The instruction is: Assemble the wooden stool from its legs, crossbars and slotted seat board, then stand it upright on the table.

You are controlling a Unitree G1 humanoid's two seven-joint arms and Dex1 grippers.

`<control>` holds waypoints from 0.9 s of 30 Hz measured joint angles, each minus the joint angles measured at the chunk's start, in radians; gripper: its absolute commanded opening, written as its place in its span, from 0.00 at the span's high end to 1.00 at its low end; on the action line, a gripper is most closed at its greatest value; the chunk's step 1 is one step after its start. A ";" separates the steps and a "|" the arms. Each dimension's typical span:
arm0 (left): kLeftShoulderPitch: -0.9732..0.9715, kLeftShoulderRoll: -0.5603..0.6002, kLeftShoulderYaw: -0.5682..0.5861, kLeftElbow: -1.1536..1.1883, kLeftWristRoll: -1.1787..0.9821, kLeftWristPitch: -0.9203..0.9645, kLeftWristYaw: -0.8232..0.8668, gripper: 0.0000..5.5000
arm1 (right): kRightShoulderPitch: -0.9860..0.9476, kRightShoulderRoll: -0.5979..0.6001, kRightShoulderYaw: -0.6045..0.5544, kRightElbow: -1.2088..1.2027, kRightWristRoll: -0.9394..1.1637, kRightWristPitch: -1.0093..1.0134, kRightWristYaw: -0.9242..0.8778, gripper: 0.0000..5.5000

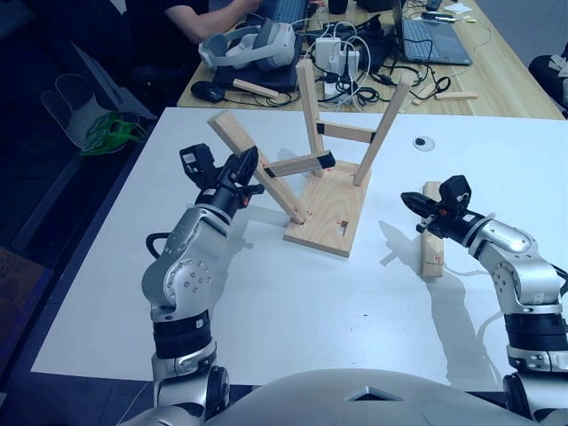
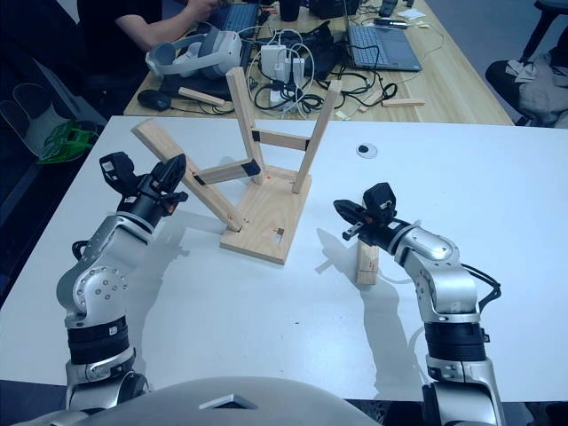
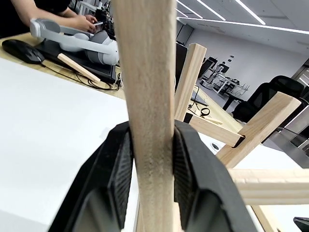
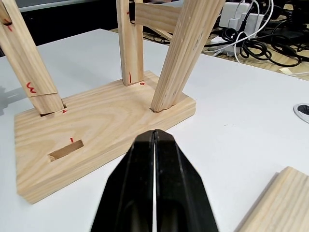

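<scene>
The slotted seat board [image 1: 324, 217] lies flat on the white table with three legs standing in it. Two legs [image 1: 309, 106] [image 1: 383, 124] rise at the far side, joined by a crossbar [image 1: 348, 133]. The third leg [image 1: 257, 169] leans out to the left, with a second crossbar [image 1: 297, 164] jutting from it, its other end free. My left gripper [image 1: 247, 170] is shut on this leaning leg [image 3: 145, 72], its fingers [image 3: 118, 164] pressed on both sides. One slot [image 4: 65, 150] in the board is empty. A loose leg [image 1: 432, 232] lies on the table to the right. My right gripper [image 1: 410, 201] hovers shut and empty beside it, pointing at the board.
Behind the table is a desk with a headset [image 1: 248, 44], a laptop [image 1: 433, 40], cables, a mouse [image 1: 209, 90] and loose wood pieces [image 1: 257, 87]. A cable grommet [image 1: 424, 142] sits at the table's far right. The table's near half is bare.
</scene>
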 measured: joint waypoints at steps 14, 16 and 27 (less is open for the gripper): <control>0.102 -0.001 -0.225 -0.063 0.288 -0.174 -0.008 0.81 | -0.001 0.009 -0.011 0.024 0.001 -0.028 -0.012 1.00; 0.112 -0.002 -0.245 -0.058 0.315 -0.194 -0.008 0.81 | -0.005 0.010 -0.011 0.030 0.001 -0.035 -0.013 1.00; -0.030 -0.142 -0.264 0.282 0.452 -0.483 0.033 0.81 | -0.078 0.026 -0.012 0.089 -0.001 -0.068 -0.022 1.00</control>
